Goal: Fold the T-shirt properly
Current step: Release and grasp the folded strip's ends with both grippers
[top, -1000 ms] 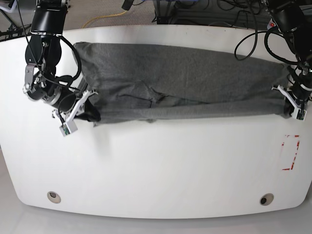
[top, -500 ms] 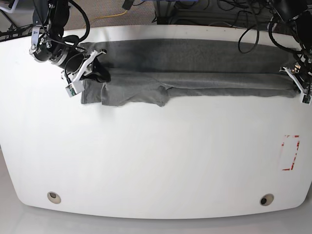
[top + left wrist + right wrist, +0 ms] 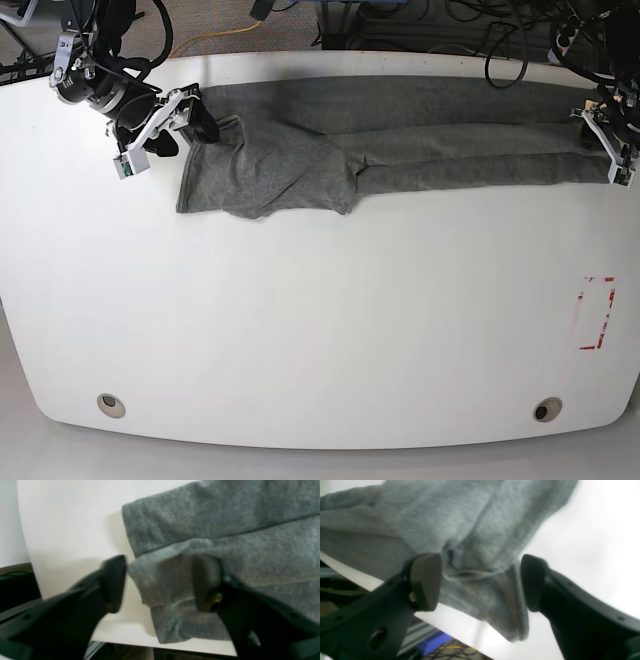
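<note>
Both sets of jaws stand apart over the T-shirt [image 3: 400, 140] ends, so watch the bunched sleeve folding crookedly on your bench [image 3: 320, 340].

The base view looks steeply down from high over the near edge of the tabletop [image 3: 320, 330], taking in its whole width, with the shirt [image 3: 400, 130] along the far edge. Each wrist view sits just behind its own jaws and looks out between them, very close and blurred. The left wrist view faces the shirt's [image 3: 225, 530] right end and the tabletop [image 3: 70, 525] edge there; the right wrist view faces the shirt's [image 3: 445, 525] left end. Each of those ends also shows in the base view.
</note>
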